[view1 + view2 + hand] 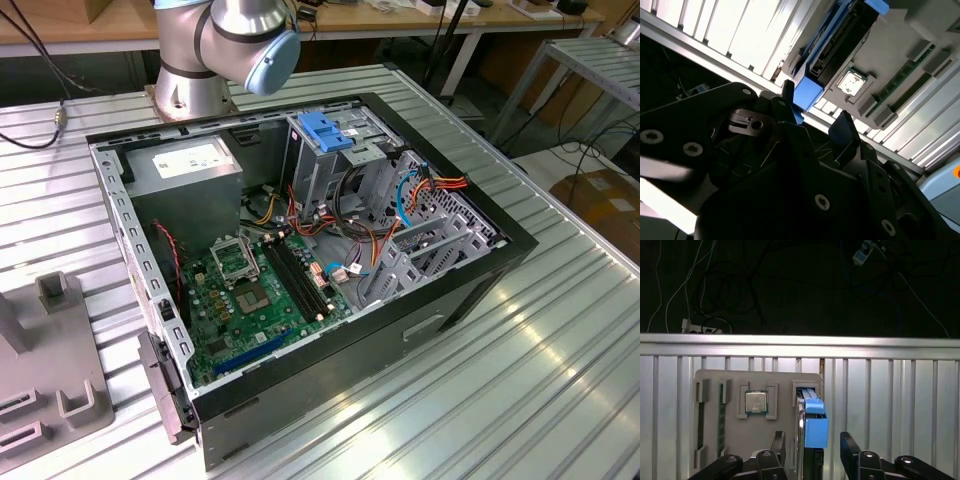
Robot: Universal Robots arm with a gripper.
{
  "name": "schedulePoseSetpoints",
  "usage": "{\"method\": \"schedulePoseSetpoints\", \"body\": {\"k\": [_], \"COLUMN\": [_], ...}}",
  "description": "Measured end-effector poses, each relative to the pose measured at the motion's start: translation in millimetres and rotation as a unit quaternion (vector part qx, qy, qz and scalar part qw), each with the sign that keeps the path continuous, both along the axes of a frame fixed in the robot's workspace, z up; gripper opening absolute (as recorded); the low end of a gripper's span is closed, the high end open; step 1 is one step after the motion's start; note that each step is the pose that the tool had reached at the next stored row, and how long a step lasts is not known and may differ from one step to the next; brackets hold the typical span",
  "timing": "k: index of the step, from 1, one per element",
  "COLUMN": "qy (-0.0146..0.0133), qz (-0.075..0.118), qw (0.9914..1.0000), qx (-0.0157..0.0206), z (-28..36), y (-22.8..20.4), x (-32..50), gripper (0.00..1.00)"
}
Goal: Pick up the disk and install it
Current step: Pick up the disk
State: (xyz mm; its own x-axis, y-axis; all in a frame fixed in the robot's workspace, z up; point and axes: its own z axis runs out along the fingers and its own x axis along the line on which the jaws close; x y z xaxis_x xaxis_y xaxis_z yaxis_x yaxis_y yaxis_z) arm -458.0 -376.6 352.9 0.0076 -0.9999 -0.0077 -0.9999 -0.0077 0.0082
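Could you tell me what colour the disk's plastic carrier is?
Bright blue carrier, clearest in first wrist view.

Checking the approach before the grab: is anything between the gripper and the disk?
Nothing visible. In the first wrist view the open gripper straddles the disk, which stands on edge in a grey holder; gaps show on both sides.

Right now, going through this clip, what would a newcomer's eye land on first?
In the first wrist view, the disk with its bright blue carrier stands on edge in a grey holder, between the fingers of the open gripper. In the exterior view, the opened computer case with its green motherboard lies on the slatted metal table.
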Motion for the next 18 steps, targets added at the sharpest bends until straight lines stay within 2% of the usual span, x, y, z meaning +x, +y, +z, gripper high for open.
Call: {"method": "schedulePoseSetpoints", "body": {"k": [7, 15, 18], "qy": [0.0001, 0.0001, 0.0002], "qz": [-0.001, -0.001, -0.001], "qw": [1.00000, 1.00000, 1.00000], "qx": [0.0000, 0.0000, 0.0000], "z": [-17.4, -33.1, -44.0], "y": [0.4, 0.4, 0.4], "x": [-0.1, -0.1, -0.1], "gripper": [0.56, 0.56, 0.56]}}
